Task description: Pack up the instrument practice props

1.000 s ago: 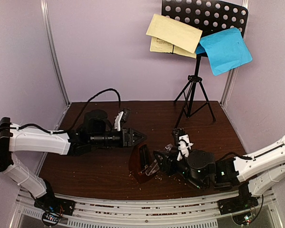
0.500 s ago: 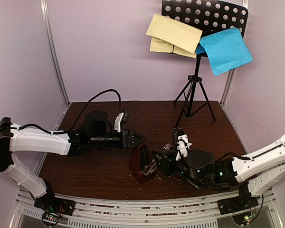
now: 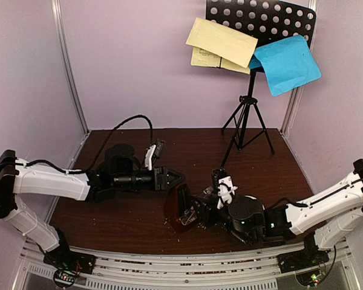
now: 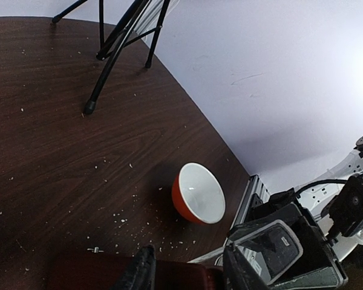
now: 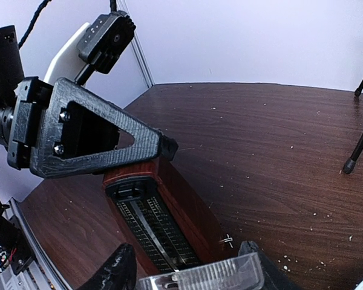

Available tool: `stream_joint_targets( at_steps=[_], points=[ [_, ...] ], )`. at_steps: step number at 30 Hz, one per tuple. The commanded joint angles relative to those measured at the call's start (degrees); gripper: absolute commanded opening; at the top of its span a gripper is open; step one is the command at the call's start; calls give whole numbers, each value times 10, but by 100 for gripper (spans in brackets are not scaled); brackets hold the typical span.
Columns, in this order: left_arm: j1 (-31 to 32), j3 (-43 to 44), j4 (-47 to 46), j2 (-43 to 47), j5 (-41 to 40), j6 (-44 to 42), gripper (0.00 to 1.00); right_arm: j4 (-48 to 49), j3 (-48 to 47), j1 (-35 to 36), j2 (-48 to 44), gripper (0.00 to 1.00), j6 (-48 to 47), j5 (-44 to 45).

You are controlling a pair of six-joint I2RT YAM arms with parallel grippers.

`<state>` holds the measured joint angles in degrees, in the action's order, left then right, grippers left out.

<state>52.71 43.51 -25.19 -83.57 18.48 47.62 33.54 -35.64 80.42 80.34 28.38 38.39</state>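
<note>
My left gripper (image 3: pixel 172 179) sits at the top end of the metronome (image 3: pixel 180 205), fingers straddling the brown body. I can't tell whether they're clamped or just bracketing it. The metronome lies on its side mid-bench (image 3: pixel 133 223), between both arms. My right gripper (image 3: pixel 198 210) is just beside it, grasping the clear cover (image 5: pixel 199 277). Looks like the step is refitting the cover: left only steadies the body, right squares the cover's open side to the scale face and slides it on straight, with a light pinch so the plastic doesn't flex or skate. The stand (image 3: pixel 248 115) is back right with both sheets (image 3: pixel 221 42) on its desk, not yet packed. Only the top view shows the sheets. Only the left wrist view shows the whole bowl (image 4: pixel 198 193). Only the right wrist view shows the scale face and my left finger touching the metronome's top.
</note>
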Motion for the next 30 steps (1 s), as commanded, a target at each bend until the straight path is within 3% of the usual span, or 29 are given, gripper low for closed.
stream_joint_targets(
  at_steps=[1, 8, 30],
  points=[
    [-1, -13, -14, 2, 17, -14, 41, 47, -11, 9, 16, 51, -50, 36],
    [-1, -12, -13, 0, 17, -19, 40, 67, -34, 35, 54, 51, -116, 75],
    [-2, -2, 8, 0, 15, -30, 39, 165, -33, 36, 125, 51, -171, 105]
  ],
)
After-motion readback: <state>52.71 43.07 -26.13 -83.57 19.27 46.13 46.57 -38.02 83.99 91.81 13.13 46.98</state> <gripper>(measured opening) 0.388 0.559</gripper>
